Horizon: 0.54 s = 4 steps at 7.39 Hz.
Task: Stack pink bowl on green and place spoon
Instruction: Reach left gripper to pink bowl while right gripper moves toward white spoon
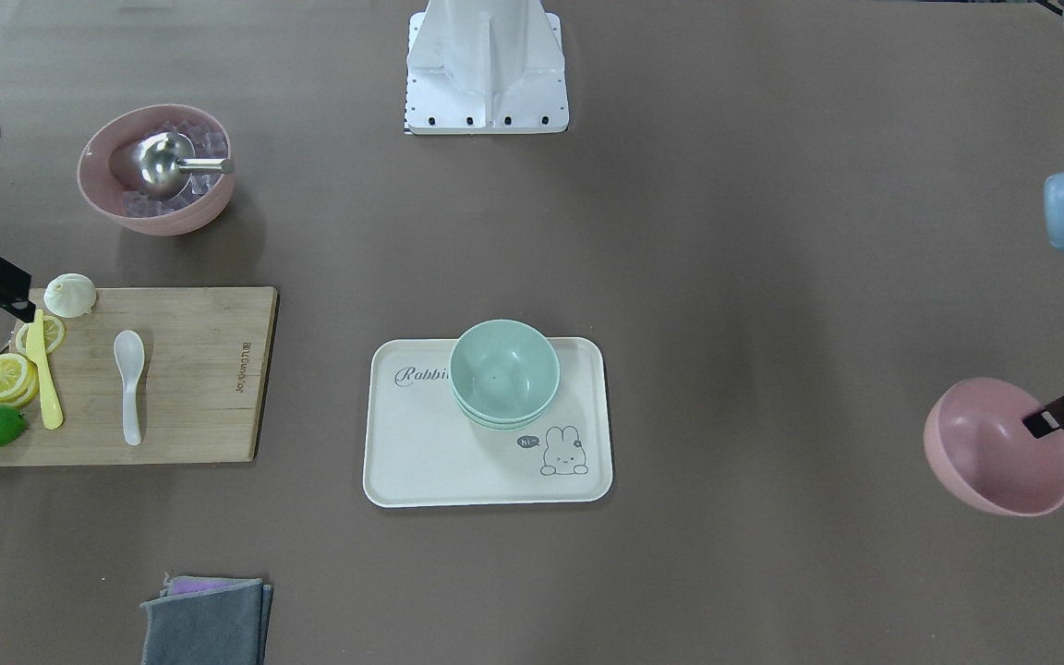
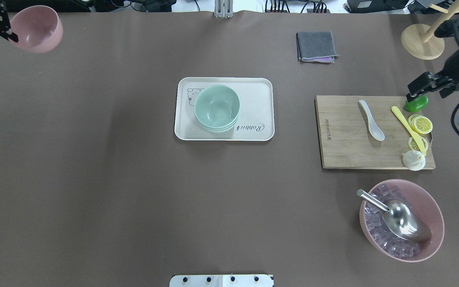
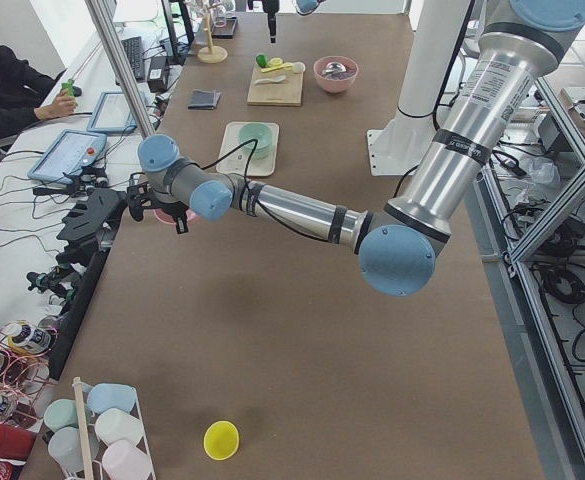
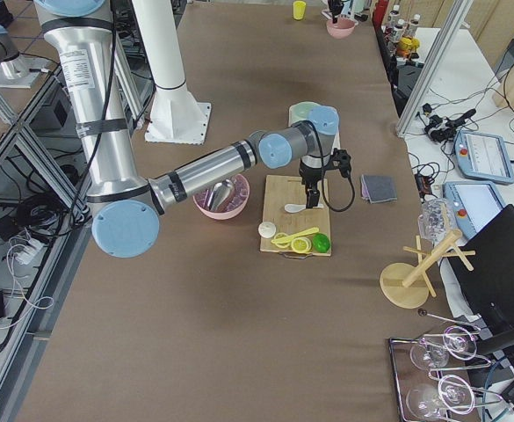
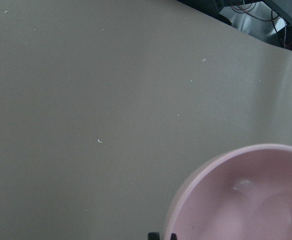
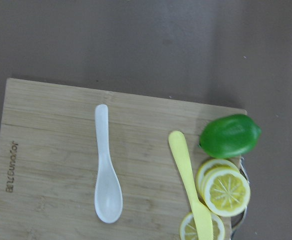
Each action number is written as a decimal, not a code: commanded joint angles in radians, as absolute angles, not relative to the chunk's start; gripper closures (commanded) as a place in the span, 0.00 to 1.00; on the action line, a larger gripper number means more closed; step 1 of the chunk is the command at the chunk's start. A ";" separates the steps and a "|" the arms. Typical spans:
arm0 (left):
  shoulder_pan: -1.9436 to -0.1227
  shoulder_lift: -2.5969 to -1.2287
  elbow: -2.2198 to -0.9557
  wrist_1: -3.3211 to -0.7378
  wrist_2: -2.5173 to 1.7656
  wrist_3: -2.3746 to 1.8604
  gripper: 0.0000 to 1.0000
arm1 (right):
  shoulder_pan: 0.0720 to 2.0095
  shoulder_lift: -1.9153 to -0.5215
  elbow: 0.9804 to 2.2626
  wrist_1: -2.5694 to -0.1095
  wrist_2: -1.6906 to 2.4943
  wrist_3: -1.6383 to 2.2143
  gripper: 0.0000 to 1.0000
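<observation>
Your left fingers [image 1: 1045, 423] pinch the rim of the pink bowl [image 1: 989, 457]. The right fingers [image 2: 416, 88], near the spoon [image 2: 371, 120], are spread.

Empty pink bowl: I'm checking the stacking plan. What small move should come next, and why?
Likely carry the empty pink bowl toward the green bowls on the tray: the left hand grips its rim, well off to the side of them.

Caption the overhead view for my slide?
Left gripper holds empty pink bowl; green bowls wait on tray, white spoon on cutting board.
</observation>
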<state>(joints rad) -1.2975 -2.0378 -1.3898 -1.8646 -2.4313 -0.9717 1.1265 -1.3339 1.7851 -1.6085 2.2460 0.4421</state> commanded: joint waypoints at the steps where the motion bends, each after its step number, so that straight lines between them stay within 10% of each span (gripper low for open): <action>1: -1.173 -2.115 -1.437 -1.891 -2.431 -1.235 1.00 | 1.075 -1.256 1.625 -1.475 2.212 0.454 0.02; 4: -1.063 -2.167 -1.442 -2.069 -2.416 -1.547 1.00 | 1.008 -1.236 1.499 -1.308 2.210 0.494 0.02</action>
<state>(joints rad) -1.1094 -2.1302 -1.4412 -2.0178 -2.4236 -1.4277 1.0418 -1.2416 1.5263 -1.3425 2.2127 0.4800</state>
